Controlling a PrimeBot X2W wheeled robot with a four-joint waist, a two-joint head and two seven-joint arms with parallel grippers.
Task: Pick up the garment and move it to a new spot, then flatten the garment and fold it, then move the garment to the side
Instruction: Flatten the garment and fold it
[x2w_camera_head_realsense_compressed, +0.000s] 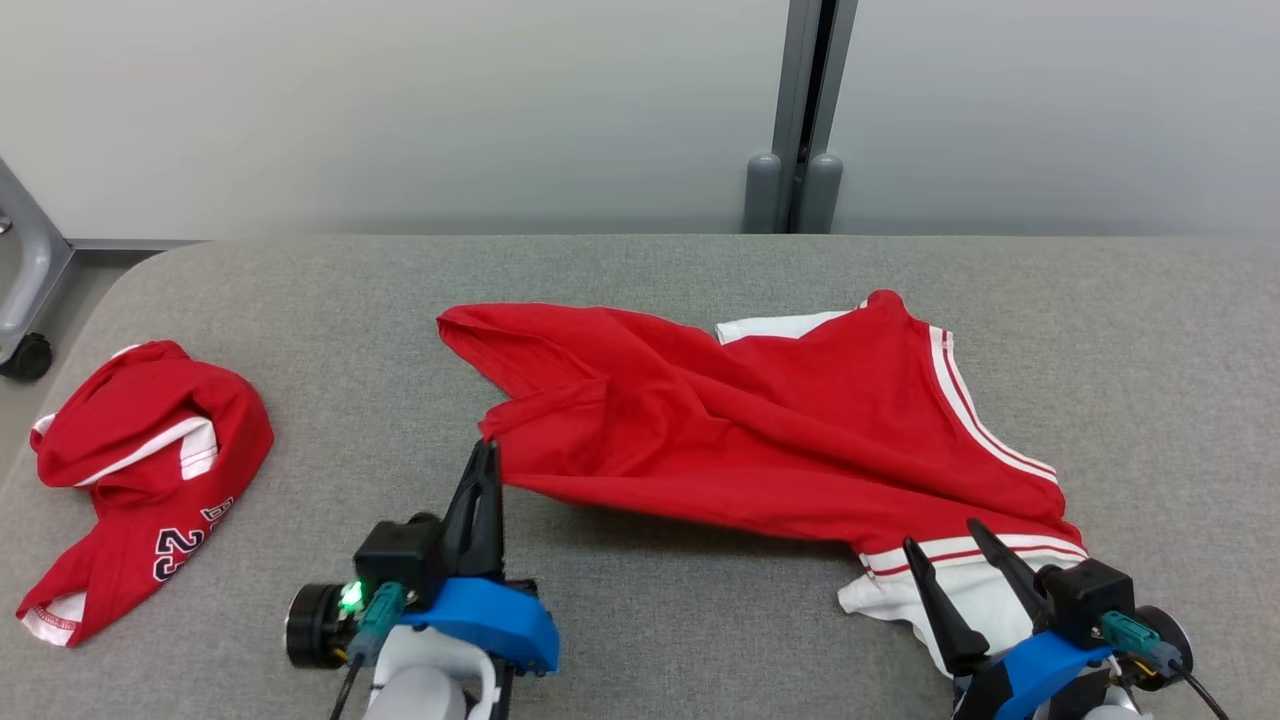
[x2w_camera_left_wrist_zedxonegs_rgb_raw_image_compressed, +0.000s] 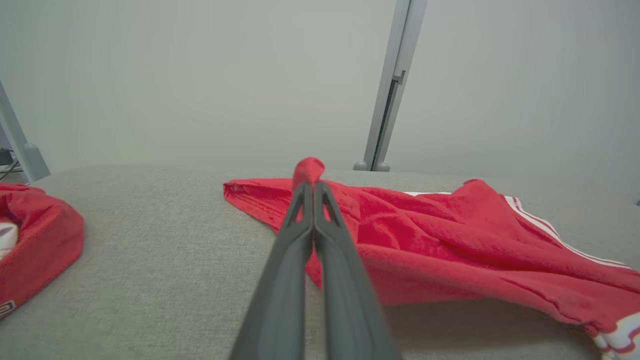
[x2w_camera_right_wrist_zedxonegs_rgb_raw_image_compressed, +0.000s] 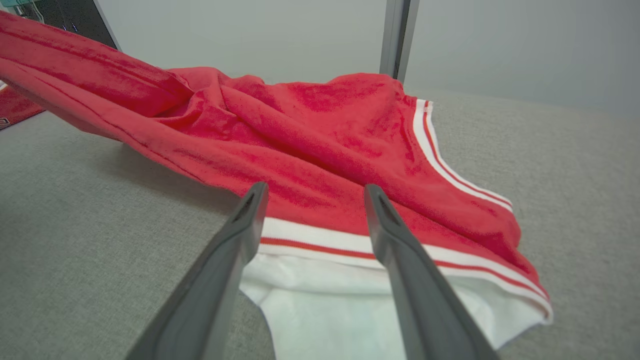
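Observation:
A red garment (x2w_camera_head_realsense_compressed: 760, 430) with white and red striped trim lies crumpled across the middle of the grey table (x2w_camera_head_realsense_compressed: 640, 280). My left gripper (x2w_camera_head_realsense_compressed: 487, 450) is shut on the garment's near-left edge, and a small red fold (x2w_camera_left_wrist_zedxonegs_rgb_raw_image_compressed: 307, 171) sticks up past its tips (x2w_camera_left_wrist_zedxonegs_rgb_raw_image_compressed: 313, 187). That edge hangs lifted off the cloth surface, with a shadow under it. My right gripper (x2w_camera_head_realsense_compressed: 940, 535) stands open over the garment's white hem (x2w_camera_right_wrist_zedxonegs_rgb_raw_image_compressed: 320, 240) at the near right. Its two fingers (x2w_camera_right_wrist_zedxonegs_rgb_raw_image_compressed: 250, 210) straddle the striped band without closing on it.
A second red garment (x2w_camera_head_realsense_compressed: 140, 480) with white trim and dark numbers lies bunched at the table's left end. A grey post (x2w_camera_head_realsense_compressed: 800, 120) stands behind the far edge, and a wheeled frame leg (x2w_camera_head_realsense_compressed: 25, 300) is at far left.

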